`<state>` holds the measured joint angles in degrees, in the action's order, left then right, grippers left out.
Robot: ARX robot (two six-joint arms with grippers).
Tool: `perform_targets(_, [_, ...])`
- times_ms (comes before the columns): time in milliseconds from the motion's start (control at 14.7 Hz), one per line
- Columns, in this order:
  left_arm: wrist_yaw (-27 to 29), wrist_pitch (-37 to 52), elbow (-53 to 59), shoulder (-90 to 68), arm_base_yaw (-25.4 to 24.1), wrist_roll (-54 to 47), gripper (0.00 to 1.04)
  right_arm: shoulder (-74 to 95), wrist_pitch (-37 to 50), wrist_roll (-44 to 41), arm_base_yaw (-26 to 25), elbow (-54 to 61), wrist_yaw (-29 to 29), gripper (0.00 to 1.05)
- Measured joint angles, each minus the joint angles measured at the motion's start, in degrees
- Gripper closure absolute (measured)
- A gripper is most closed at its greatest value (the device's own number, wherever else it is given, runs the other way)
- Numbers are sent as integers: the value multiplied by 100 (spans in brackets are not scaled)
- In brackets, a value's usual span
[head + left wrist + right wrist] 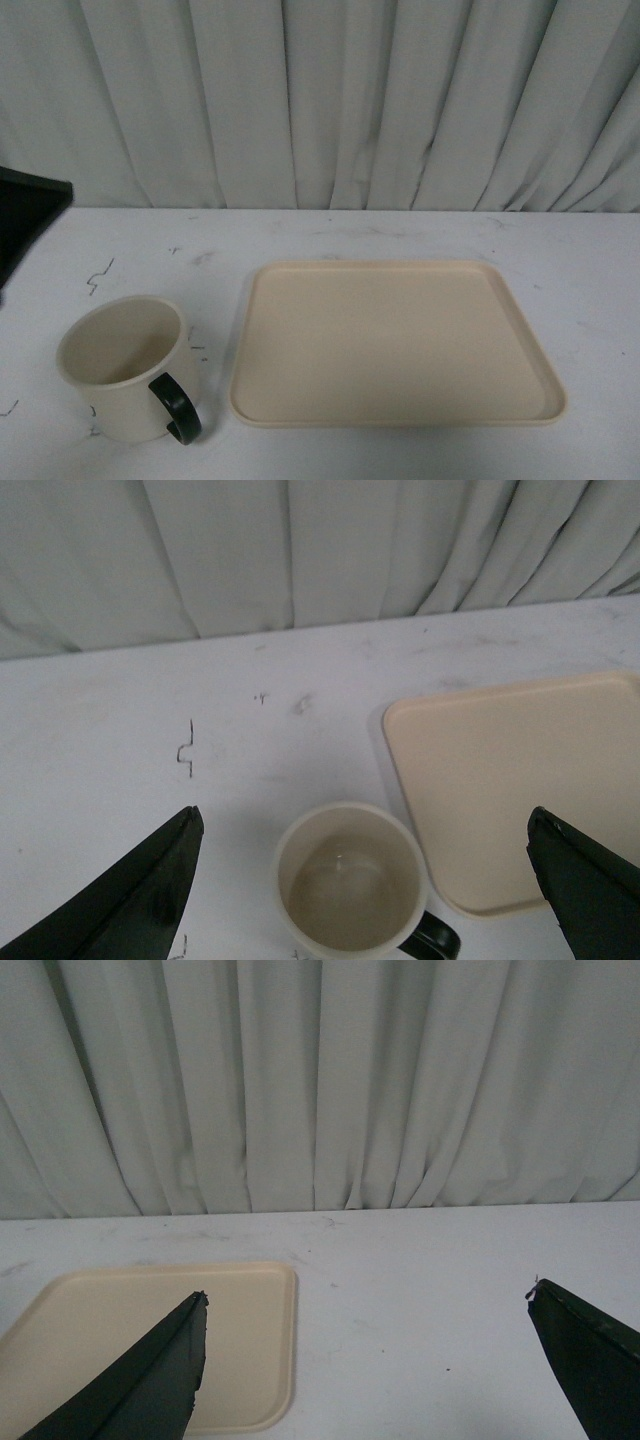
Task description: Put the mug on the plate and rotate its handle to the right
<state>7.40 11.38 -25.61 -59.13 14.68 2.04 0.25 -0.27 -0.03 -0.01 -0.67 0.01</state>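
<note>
The mug (pixel 122 367) is cream-white and plain inside, with a glossy black handle (pixel 177 407); the plate (pixel 400 345) to its right is an even pale beige. The bench (pixel 400 235) is white, flecked with small dark scuffs, and the far curtain (pixel 350 100) is pale grey-white in vertical folds. The left end effector (pixel 365 818) and the right end effector (pixel 367 1295) are black.

Left gripper (pixel 365 813) and right gripper (pixel 367 1293) hold jaws spread wide.
</note>
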Motion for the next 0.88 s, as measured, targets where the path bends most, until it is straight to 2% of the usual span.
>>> perform_targets(68, [-197,-96,-214,-566,-92,195,7,0,0,0,0,0,0,6])
perform_targets(339, [-275,-61,-841,-2253,-400,579,7,0,0,-2,0,0,0,6])
perform_targets(814, [-341,284,-778,-3327,-837,660,7,0,2,-2,0,0,0,6])
perform_targets(882, [-295,417,-717,-3779,-1095,651,15,0,0,-2,0,0,0,6])
